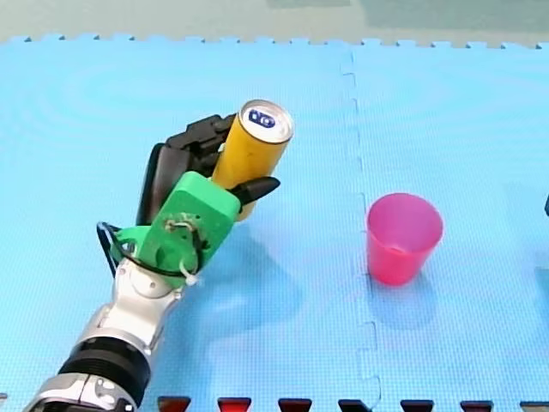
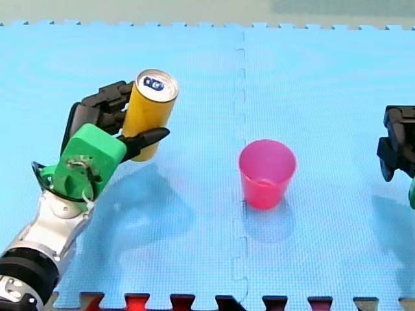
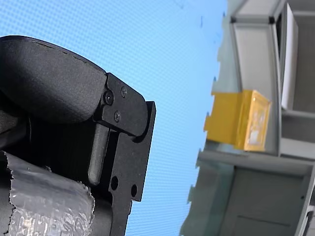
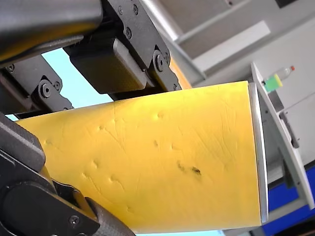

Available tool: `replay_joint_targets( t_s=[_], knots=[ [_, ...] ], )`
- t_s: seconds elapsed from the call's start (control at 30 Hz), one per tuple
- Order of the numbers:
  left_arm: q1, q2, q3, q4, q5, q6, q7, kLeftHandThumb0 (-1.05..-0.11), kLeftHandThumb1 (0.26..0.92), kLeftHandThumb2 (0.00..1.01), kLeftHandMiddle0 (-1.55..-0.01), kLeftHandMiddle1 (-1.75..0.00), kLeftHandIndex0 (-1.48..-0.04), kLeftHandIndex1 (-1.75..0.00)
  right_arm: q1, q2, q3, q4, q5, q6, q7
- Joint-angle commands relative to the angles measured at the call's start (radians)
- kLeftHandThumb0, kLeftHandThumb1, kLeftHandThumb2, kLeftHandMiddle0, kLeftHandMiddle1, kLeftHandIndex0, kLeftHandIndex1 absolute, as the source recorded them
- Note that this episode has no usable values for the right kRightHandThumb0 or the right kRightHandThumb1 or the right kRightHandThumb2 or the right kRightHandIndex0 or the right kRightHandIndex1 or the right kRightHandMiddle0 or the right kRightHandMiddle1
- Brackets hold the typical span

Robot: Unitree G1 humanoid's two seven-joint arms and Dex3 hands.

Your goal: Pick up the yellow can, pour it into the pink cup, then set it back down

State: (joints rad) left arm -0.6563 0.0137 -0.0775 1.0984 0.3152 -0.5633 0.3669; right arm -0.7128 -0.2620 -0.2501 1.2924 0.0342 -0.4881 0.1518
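The left hand (image 2: 97, 139) clamps its fingers (image 2: 146, 137) round the yellow can (image 2: 150, 110), tilted above the mat (image 2: 194, 71) well left of the pink cup (image 2: 266, 172), likely for carrying over to pour, while the right hand (image 2: 397, 146) is at the mat's right edge.

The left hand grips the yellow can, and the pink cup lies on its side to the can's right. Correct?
No: the pink cup stands upright, as the first head view shows. The left hand does grip the yellow can, with the cup to its right. The right hand is at the scene's right edge.
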Motion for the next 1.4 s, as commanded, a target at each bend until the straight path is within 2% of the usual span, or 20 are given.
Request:
replay_joint_targets(
  t_s=[0.0, 0.43, 0.57, 0.73, 0.97, 1.07, 1.2, 1.37],
  knots=[
    [-0.021, 0.003, -0.016, -0.003, 0.014, 0.014, 0.025, -0.376, 0.757, 0.00, -1.31, 0.00, -1.19, 0.00, -0.001, -0.002, 0.001, -0.003, 0.002, -0.003, 0.000],
    [-0.044, -0.009, -0.087, -0.011, 0.084, 0.066, 0.119, -0.394, 0.760, 0.00, -1.27, 0.00, -1.19, 0.00, -0.001, 0.002, 0.002, -0.005, 0.002, -0.004, 0.004],
    [-0.052, -0.014, -0.124, -0.027, 0.126, 0.082, 0.158, -0.399, 0.760, 0.00, -1.27, 0.00, -1.19, 0.00, -0.002, 0.002, 0.004, -0.005, 0.001, -0.004, 0.004],
    [-0.072, -0.007, -0.191, -0.029, 0.206, 0.103, 0.213, -0.418, 0.761, 0.00, -1.28, 0.00, -1.18, 0.00, -0.002, 0.003, 0.009, -0.003, -0.004, -0.006, 0.002],
    [-0.103, -0.009, -0.250, -0.001, 0.271, 0.097, 0.295, -0.495, 0.765, 0.00, -1.29, -0.01, -1.19, -0.01, 0.001, 0.010, 0.012, -0.003, -0.005, -0.012, -0.005],
    [-0.111, -0.009, -0.272, 0.005, 0.290, 0.094, 0.312, -0.493, 0.763, 0.00, -1.33, -0.03, -1.20, -0.01, 0.004, 0.013, 0.013, -0.003, -0.005, -0.018, -0.006],
    [-0.118, 0.008, -0.307, 0.010, 0.325, 0.080, 0.334, -0.477, 0.761, 0.00, -1.37, -0.03, -1.22, -0.01, 0.008, 0.018, 0.013, -0.004, -0.004, -0.026, -0.008],
    [-0.129, 0.013, -0.335, 0.022, 0.349, 0.081, 0.359, -0.470, 0.763, 0.00, -1.38, -0.03, -1.23, -0.01, 0.007, 0.024, 0.012, -0.005, -0.001, -0.033, -0.007]
  ],
)
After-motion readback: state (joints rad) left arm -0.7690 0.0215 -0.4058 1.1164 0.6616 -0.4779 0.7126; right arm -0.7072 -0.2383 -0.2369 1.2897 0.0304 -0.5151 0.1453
